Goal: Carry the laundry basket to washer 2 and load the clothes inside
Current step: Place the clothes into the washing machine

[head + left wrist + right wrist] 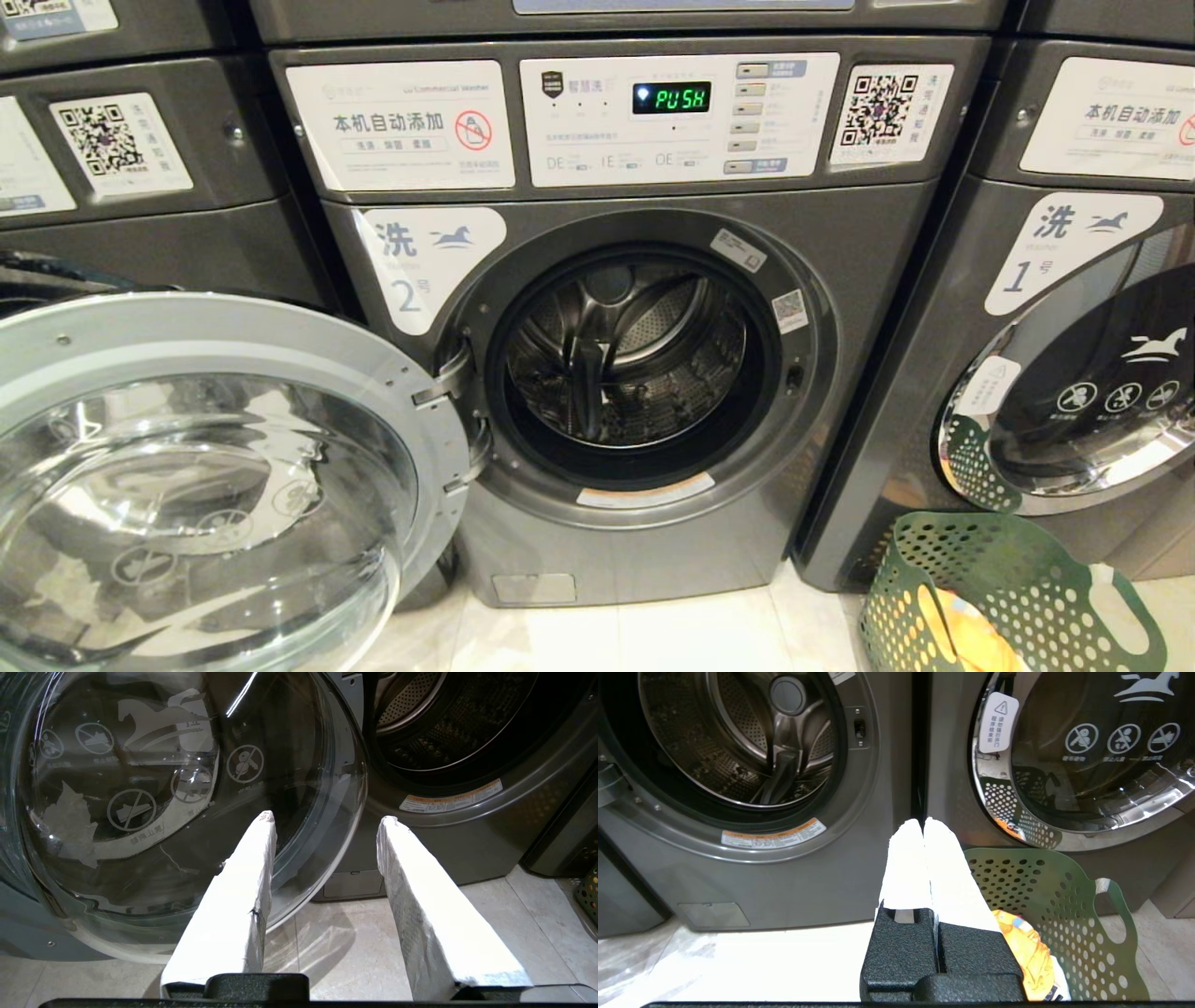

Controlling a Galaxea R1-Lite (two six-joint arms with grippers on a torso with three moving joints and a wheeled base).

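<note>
Now I count three grey washers in a row before me. Washer 2 (644,373) stands in the middle, with its blue number on a white label, and its drum is dark with nothing I can see inside. Its round glass door (215,476) is swung wide open toward my left side, and a torn white sticker shows on the glass in my left wrist view. At my right is the washer with label 1 (1074,373), its door closed. At my left is a third washer (140,168); I see no number on it.

One laundry basket (990,597), dark green with round holes, stands on the pale tile floor (616,635) in front of the washer with label 1, just beside washer 2. The clothes (1029,952) lie inside it: I see one yellow-orange piece and a small bit of white.

My two arms do not show in the head view. My left gripper (327,819) hangs low before the open door, its two white fingers apart and holding nothing. My right gripper (923,821) points at the gap between the two washers, above the basket's rim, with its fingers pressed together and nothing between them.
</note>
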